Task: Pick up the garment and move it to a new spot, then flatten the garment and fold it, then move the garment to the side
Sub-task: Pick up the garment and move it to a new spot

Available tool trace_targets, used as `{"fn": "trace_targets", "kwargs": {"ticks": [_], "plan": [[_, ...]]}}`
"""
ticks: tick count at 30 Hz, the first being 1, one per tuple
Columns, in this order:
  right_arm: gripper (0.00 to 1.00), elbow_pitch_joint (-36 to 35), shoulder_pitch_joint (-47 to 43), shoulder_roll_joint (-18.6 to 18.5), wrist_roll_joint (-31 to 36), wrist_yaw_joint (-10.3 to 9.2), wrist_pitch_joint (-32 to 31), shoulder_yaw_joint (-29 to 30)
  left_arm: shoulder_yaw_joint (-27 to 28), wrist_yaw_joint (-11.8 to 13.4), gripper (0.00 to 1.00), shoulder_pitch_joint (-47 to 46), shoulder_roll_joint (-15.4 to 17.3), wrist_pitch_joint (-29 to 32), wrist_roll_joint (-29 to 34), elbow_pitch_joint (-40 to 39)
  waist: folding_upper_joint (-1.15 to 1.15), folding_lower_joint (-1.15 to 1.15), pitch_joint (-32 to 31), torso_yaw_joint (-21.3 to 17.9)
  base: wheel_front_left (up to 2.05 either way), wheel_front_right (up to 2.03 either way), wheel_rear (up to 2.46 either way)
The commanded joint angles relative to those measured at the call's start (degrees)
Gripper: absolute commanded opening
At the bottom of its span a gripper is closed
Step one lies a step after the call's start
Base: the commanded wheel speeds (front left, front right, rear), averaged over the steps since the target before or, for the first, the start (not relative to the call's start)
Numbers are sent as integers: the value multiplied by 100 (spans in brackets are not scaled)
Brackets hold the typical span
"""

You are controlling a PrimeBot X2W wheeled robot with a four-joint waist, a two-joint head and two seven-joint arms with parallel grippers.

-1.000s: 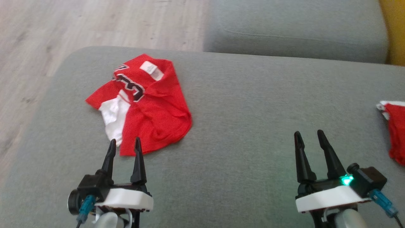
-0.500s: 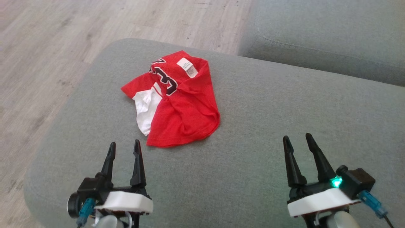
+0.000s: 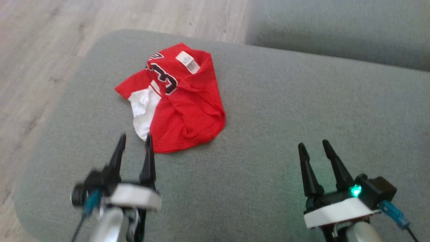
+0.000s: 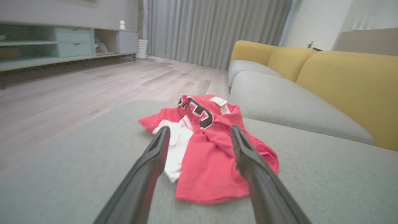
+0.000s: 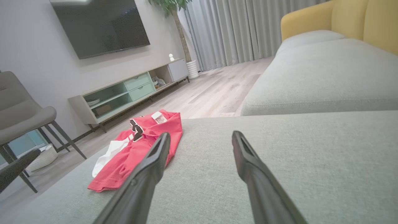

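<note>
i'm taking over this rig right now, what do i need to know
Left gripper: open, empty, tips at the near edge of the garment.
Right gripper: open, empty, above the grey cushion, well right of the garment.
Garment: red and white, crumpled on the cushion's left part.
Done: nothing visible, garment not yet picked up.
Left: pick up, move, flatten, fold, set aside.

Crumpled red garment [image 3: 183, 111] on grey cushion [image 3: 285, 117]; left end effector [image 3: 134, 139] open beside it.

Numeral 3 [image 3: 165, 80] on red garment [image 3: 189, 117]
</note>
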State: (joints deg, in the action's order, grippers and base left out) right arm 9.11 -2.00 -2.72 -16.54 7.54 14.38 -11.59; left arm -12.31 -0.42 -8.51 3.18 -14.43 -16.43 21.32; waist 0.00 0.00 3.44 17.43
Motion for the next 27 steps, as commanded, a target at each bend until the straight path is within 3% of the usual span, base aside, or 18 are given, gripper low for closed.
{"fn": "trace_targets", "kwargs": {"ticks": [1,5,11,15,21,27], "plan": [[100,-227,353,-16,102,-5,62,-70,121,-87,100,-849,183,87,91,-11,0,0,354,-252,0,0,0],[100,-267,502,-16,197,-5,62,-4,-18,-271,100,-1672,380,503,218,307,0,0,705,-428,0,0,0],[100,-332,822,-16,285,-5,62,49,-435,-606,100,-3092,818,1830,324,1194,0,0,1304,-826,0,0,0],[100,-367,982,-16,235,-5,62,15,-711,-682,100,-3640,1109,2468,281,1684,0,0,1590,-1079,0,0,0],[100,-388,1067,-16,230,-5,62,99,-1145,-701,100,-4012,1434,2478,428,2161,0,0,1805,-1288,0,0,0],[100,-386,1092,-16,189,-5,62,136,-1360,-704,100,-4184,1477,2212,509,2591,0,0,1837,-1366,0,0,0]]}}
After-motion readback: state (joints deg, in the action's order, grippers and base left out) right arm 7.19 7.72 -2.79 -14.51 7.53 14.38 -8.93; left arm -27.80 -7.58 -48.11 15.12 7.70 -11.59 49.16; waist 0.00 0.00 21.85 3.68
